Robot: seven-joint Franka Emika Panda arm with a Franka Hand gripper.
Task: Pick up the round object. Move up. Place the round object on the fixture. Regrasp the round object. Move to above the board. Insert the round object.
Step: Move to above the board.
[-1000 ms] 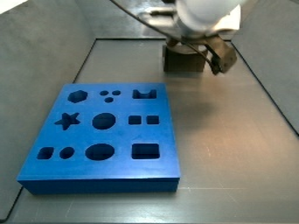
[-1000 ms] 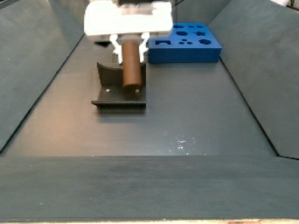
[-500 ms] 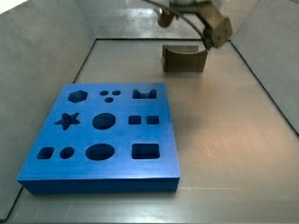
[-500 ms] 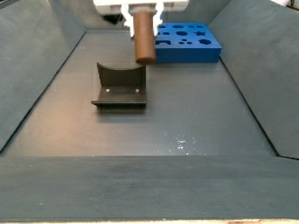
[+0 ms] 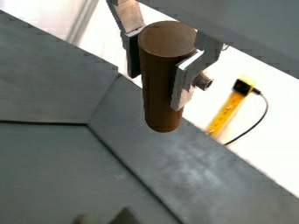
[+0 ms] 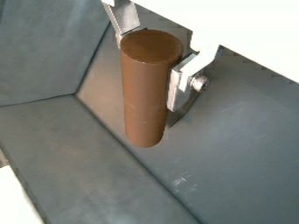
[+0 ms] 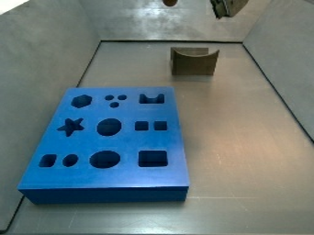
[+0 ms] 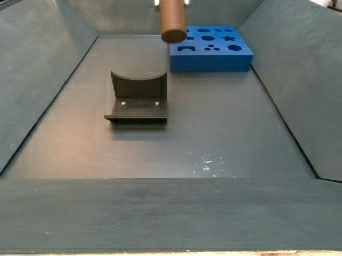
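My gripper (image 5: 160,57) is shut on the round object (image 5: 163,83), a brown wooden cylinder held tilted between the silver fingers; both also show in the second wrist view, the gripper (image 6: 149,61) and the round object (image 6: 149,92). It hangs high above the floor. In a side view only the peg's lower end (image 8: 173,20) shows at the top edge. The fixture (image 7: 194,61) stands empty on the floor and also shows from the far side (image 8: 138,97). The blue board (image 7: 110,138) with its cut-out holes lies flat apart from the fixture and shows in both side views (image 8: 211,50).
Sloping grey walls (image 7: 61,18) enclose the grey floor (image 8: 201,140). A dark part of the hand (image 7: 225,7) shows at the top edge. A yellow item with a black cable (image 5: 237,101) lies outside the wall.
The gripper has lifted the round object straight up off the fixture and risen until it is mostly beyond the top of both side views. The fixture is left empty.
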